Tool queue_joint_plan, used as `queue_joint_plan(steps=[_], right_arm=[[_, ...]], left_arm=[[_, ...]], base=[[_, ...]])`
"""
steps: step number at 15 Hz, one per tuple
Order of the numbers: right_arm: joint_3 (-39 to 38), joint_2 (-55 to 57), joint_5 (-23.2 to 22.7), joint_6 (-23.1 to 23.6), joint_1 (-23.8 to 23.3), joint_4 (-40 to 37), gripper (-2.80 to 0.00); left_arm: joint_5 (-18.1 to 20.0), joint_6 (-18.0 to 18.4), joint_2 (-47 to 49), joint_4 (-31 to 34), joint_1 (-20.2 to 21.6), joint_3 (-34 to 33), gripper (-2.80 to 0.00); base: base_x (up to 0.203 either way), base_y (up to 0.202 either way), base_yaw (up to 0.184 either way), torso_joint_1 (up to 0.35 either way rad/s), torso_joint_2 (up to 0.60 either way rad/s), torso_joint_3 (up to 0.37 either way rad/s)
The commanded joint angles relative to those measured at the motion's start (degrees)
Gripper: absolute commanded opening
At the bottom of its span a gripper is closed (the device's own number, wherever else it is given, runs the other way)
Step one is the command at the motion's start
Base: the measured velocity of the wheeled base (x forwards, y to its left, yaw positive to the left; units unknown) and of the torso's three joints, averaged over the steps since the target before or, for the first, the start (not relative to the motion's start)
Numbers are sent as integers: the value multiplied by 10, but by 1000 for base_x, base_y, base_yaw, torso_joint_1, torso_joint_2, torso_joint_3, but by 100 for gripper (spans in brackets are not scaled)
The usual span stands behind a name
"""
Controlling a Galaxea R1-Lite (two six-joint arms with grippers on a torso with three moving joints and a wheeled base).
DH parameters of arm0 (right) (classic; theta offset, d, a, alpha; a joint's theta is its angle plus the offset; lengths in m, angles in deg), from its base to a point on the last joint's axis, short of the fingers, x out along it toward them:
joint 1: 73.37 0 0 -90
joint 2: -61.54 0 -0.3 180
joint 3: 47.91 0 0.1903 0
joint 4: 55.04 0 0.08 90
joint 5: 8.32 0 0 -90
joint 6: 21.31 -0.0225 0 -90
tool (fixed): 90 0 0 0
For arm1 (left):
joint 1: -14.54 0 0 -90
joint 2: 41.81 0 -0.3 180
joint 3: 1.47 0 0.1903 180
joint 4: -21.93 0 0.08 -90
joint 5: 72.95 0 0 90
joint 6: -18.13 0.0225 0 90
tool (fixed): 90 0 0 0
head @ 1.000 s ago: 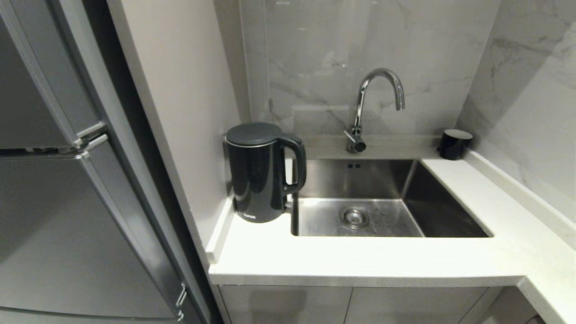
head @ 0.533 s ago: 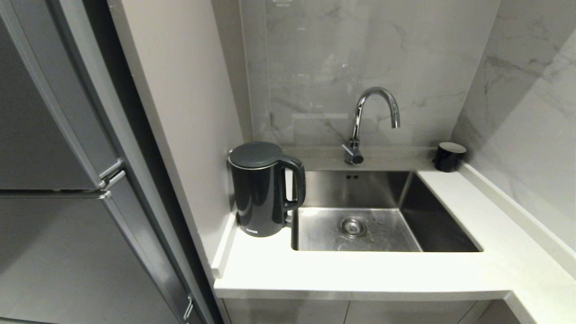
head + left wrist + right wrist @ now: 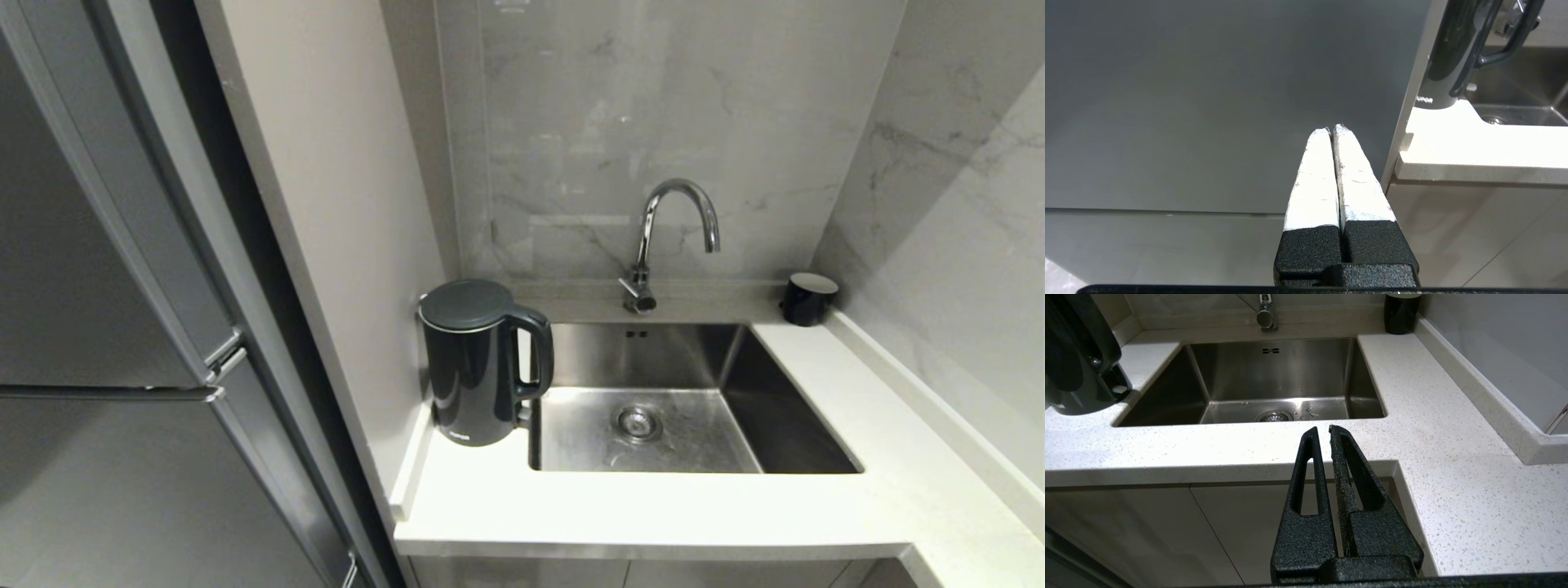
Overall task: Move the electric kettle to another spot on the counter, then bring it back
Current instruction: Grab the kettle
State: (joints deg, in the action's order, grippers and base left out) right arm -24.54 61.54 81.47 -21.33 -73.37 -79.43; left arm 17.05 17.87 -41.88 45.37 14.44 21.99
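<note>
Jaws closed both grippers, L gripper point(image 3: 1332, 130), R gripper point(image 3: 1323, 432), kettle point(image 3: 473, 363) on counter point(image 3: 653, 506)

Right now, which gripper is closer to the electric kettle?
Probably left. The left gripper, shut, hangs before the fridge, just outside the counter corner where the electric kettle stands. The right gripper, shut, faces the sink, farther along.

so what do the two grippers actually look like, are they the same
Not quite. The left gripper has two long tapering fingers wrapped in white-silver tape above a textured black base. The right gripper is bare textured black all over, its tapering fingers each pierced by a long slot. No cables or markings show on either.
</note>
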Motion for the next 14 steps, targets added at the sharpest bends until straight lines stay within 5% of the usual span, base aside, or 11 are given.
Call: queue_joint_plan(steps=[1, 14], right_arm=[[0, 1, -1, 0, 0, 0, -280], [0, 0, -1, 0, 0, 0, -280]], left_arm=[[0, 0, 1, 0, 0, 0, -280], [0, 0, 1, 0, 0, 0, -280]], base=[[0, 0, 0, 134, -342, -193], [0, 0, 0, 116, -266, -148]])
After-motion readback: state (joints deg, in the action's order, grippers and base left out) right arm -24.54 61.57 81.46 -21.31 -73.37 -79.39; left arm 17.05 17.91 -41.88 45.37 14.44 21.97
